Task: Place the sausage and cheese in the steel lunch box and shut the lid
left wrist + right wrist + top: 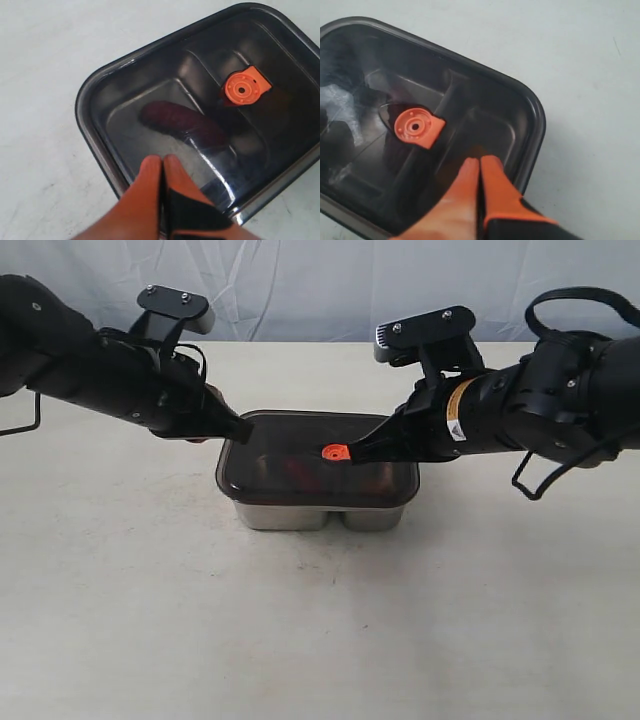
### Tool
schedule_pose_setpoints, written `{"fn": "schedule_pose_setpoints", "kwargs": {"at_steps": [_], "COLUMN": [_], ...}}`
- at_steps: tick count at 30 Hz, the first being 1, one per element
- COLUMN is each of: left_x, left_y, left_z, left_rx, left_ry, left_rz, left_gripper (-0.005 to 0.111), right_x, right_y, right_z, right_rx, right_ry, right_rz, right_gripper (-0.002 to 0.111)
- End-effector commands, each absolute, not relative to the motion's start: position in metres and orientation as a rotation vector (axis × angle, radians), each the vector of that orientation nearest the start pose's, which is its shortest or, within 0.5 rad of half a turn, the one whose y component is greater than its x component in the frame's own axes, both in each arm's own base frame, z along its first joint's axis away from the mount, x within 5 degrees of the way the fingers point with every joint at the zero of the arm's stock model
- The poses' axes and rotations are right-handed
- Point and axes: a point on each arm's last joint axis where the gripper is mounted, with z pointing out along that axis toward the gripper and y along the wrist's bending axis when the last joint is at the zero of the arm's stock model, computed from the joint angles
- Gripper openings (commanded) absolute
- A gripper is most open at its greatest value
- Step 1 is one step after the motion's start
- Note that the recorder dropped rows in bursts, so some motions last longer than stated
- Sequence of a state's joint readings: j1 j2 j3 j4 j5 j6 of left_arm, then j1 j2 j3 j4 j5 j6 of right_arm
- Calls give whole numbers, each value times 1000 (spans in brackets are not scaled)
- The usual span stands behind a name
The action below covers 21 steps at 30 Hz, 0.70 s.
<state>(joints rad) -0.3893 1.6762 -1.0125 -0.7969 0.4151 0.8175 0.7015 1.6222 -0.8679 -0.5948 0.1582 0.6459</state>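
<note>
One unreadable label [456, 420], left tool [245, 430], right tool [357, 452], both closed, over lid [275, 468]

Readable text: none that we can make out
Right-arm sticker [456, 418]: yellow and white, print too small for us to read

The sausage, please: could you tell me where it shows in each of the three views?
Exterior view: the sausage is a faint red shape under the lid, just left of the orange valve.
Left wrist view: the sausage shows through the lid, between the left end effector and the valve.
Right wrist view: not discernible through the dark lid.
Shared landmark: the orange valve.
</note>
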Motion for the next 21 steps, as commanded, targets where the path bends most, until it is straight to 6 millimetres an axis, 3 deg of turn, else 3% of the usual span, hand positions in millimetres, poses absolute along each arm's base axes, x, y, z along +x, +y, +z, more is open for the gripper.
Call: {"fn": "schedule_pose_setpoints", "kwargs": {"at_steps": [1,6,14,21], "left_x": [311,315,317,318], "left_y": [-159,-161,-162,-163], "left_z": [206,184,167,147], "left_rx": [705,707,719,732], "left_ry": [2391,2458,2512,2568], "left_rz": [-529,-537,-545,-546], "left_gripper": [0,0,0,0], "right_x": [259,260,270,270], "right_y": [208,210,205,205], "right_z": [190,179,145,143], "right_rx": [-714,-723,-687,-684], "right_ry": [2289,2314,2424,2434], "right_rz": [271,267,232,229], "right_gripper": [-1,-1,-1,-1]}}
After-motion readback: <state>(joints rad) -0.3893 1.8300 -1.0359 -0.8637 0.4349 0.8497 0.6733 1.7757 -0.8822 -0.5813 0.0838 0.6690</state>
